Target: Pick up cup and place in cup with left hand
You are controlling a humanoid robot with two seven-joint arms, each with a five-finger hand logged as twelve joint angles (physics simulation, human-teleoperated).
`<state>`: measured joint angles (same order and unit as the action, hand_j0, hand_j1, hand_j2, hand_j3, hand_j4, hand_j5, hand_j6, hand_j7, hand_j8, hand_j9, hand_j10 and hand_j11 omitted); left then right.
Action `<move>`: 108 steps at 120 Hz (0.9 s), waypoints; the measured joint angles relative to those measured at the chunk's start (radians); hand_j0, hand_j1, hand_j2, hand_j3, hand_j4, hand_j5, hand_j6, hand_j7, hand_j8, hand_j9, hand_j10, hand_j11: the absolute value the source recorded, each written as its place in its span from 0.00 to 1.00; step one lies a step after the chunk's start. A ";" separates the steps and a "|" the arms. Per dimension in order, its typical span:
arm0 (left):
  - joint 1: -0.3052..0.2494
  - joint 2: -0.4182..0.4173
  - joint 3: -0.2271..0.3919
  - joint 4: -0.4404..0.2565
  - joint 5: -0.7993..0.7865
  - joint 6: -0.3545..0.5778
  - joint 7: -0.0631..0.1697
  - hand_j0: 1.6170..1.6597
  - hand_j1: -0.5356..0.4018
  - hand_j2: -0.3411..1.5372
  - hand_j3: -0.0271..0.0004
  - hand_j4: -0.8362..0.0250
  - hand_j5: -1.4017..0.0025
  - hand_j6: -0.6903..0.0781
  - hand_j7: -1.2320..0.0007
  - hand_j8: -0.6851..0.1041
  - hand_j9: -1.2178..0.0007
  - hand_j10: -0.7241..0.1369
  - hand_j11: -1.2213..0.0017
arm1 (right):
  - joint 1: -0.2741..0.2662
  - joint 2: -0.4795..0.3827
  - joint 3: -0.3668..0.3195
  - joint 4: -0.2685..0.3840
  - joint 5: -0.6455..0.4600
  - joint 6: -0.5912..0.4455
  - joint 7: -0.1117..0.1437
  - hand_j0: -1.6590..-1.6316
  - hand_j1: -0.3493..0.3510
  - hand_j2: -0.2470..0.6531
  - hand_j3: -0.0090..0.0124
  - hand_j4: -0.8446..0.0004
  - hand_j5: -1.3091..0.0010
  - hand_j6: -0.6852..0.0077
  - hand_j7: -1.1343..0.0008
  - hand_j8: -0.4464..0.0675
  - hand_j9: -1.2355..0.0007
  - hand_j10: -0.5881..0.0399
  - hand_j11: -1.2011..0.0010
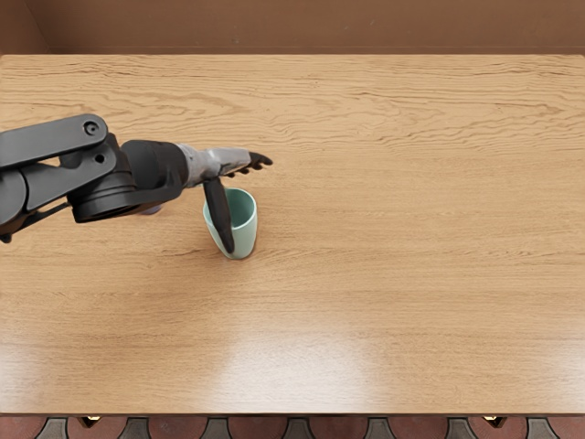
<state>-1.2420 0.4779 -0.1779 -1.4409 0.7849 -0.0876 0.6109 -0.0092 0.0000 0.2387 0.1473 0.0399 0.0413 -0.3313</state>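
1. Head view: your left arm (pixel 105 178) hides most of a small pale thing (pixel 151 211); you can't tell what it is. The arm is cut off at the left edge.
2. Your wood-grain table (pixel 411 229) shows glare near its front edge; brown surfaces (pixel 302 26) lie beyond.
3. The green cup (pixel 245 240) sits left of centre, mouth up, partly covered by your left robot hand's (pixel 219 163) thumb.
4. That hand is spread, thumb well away from the extended fingers (pixel 260 160), gripping nothing.
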 joint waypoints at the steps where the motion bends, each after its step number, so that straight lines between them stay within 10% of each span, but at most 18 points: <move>1: 0.000 -0.001 0.001 0.000 0.002 0.001 0.000 0.96 0.89 0.19 0.99 0.92 0.96 0.84 0.95 0.81 0.95 0.79 0.95 | 0.000 0.000 0.000 0.000 0.000 0.000 0.000 0.04 0.00 0.27 0.42 1.00 1.00 0.99 1.00 0.87 1.00 0.94 1.00; 41: 0.002 -0.023 0.047 0.005 0.049 0.051 0.000 0.96 0.85 0.19 0.99 0.89 0.93 0.80 0.93 0.78 0.93 0.76 0.93 | 0.002 0.000 0.000 0.000 0.000 0.000 0.000 0.04 0.00 0.27 0.42 1.00 1.00 0.99 1.00 0.87 1.00 0.94 1.00; 72: 0.002 -0.038 0.054 0.008 0.052 0.059 0.000 0.97 0.59 0.25 0.99 0.80 0.87 0.70 0.85 0.68 0.85 0.67 0.85 | 0.006 0.000 0.001 0.000 0.000 0.000 0.000 0.04 0.00 0.27 0.42 1.00 1.00 0.99 1.00 0.87 1.00 0.94 1.00; 108: 0.002 -0.033 0.054 0.008 0.050 0.053 0.000 0.92 0.65 0.19 0.99 0.62 0.74 0.50 0.70 0.48 0.70 0.49 0.70 | 0.006 0.000 0.001 0.000 0.000 0.000 0.000 0.04 0.00 0.27 0.42 1.00 1.00 0.99 1.00 0.87 1.00 0.94 1.00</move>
<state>-1.2396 0.4447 -0.1239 -1.4325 0.8354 -0.0347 0.6106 -0.0031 0.0000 0.2393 0.1474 0.0399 0.0414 -0.3313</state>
